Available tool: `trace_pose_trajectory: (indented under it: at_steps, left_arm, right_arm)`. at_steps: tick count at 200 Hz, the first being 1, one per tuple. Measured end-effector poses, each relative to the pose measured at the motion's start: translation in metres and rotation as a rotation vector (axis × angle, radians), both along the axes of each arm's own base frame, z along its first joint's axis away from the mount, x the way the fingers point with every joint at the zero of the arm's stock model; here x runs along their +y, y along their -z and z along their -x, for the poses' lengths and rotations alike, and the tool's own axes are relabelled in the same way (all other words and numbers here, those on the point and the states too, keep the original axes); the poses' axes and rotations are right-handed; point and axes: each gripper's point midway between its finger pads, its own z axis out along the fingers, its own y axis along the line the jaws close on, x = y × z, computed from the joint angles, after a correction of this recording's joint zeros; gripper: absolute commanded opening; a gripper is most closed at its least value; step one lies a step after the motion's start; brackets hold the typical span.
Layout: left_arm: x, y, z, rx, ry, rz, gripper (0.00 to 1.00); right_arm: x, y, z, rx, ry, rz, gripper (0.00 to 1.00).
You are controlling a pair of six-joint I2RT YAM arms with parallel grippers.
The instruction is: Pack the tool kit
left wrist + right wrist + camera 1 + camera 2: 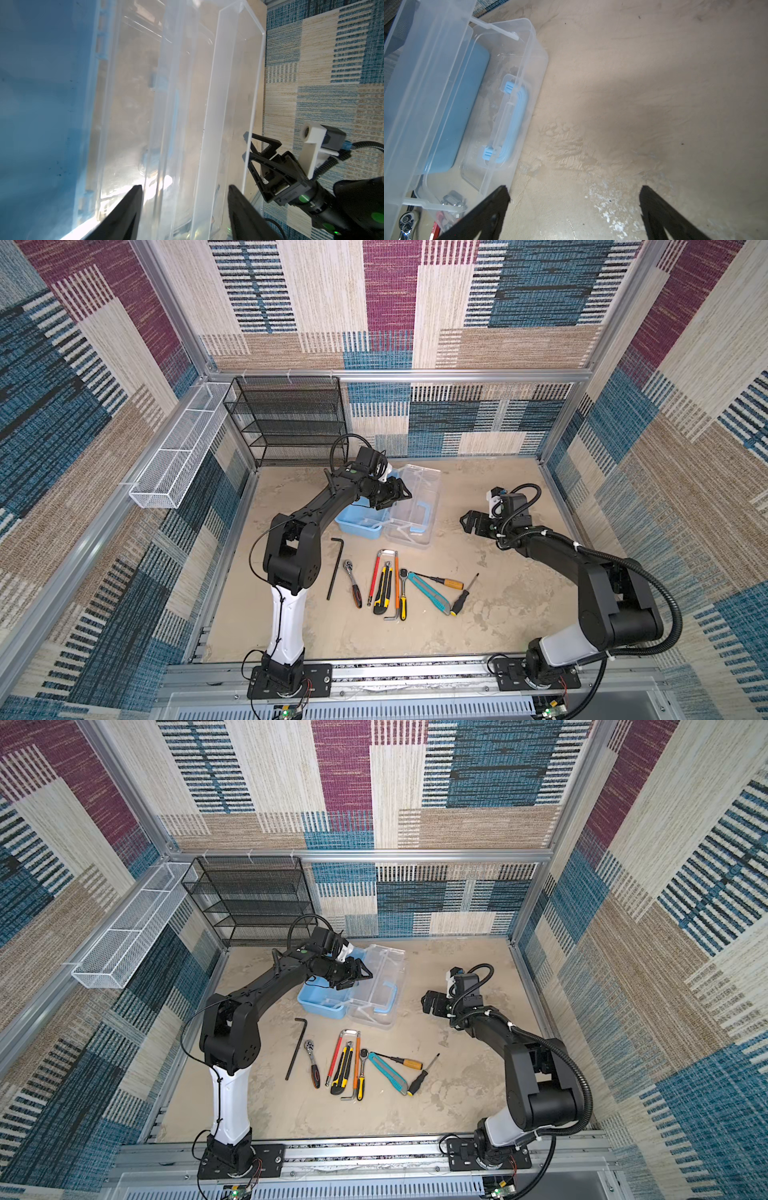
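The tool kit's light-blue box (359, 526) lies open at the table's back, its clear lid (409, 526) with blue handle (424, 512) flipped to the right and a clear tray (419, 479) raised over it. My left gripper (409, 491) hovers above the tray, jaws apart astride its walls (185, 187); contact does not show. To the lid's right my right gripper (463, 522) stands open over bare table (574, 188). In front lie a black hex key (336, 568), two ratchets (352, 583), a hacksaw frame (384, 572), knives (428, 593) and screwdrivers (444, 581).
A black wire-mesh rack (291, 418) stands against the back wall on the left. A long white mesh basket (178, 452) hangs on the left wall. Aluminium frame rails edge the table on all sides.
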Motion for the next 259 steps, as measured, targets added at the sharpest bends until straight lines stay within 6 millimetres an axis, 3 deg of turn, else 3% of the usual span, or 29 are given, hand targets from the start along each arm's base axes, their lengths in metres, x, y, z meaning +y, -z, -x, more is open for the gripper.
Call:
trace_pose_trajectory:
  at_steps: [64, 127, 188, 231, 259]
  left_arm:
    - [-0.041, -0.004, -0.005, 0.025, 0.005, 0.098, 0.67]
    - [-0.082, -0.01, -0.006, 0.018, 0.04, 0.193, 0.68]
    - [-0.085, -0.027, -0.013, -0.026, 0.045, 0.233, 0.73]
    - [-0.065, -0.042, -0.016, -0.068, 0.038, 0.23, 0.77]
    - [-0.051, -0.048, -0.016, -0.109, 0.031, 0.198, 0.79]
  right_arm:
    - [-0.014, 0.0, 0.018, 0.017, 0.007, 0.0, 0.89]
    - [-0.016, 0.008, 0.044, 0.098, 0.046, -0.034, 0.87]
    - [-0.02, 0.012, 0.085, 0.159, 0.118, -0.081, 0.71]
    - [-0.02, 0.014, 0.113, 0.201, 0.159, -0.126, 0.63]
    - [-0.008, 0.022, 0.131, 0.242, 0.153, -0.158, 0.62]
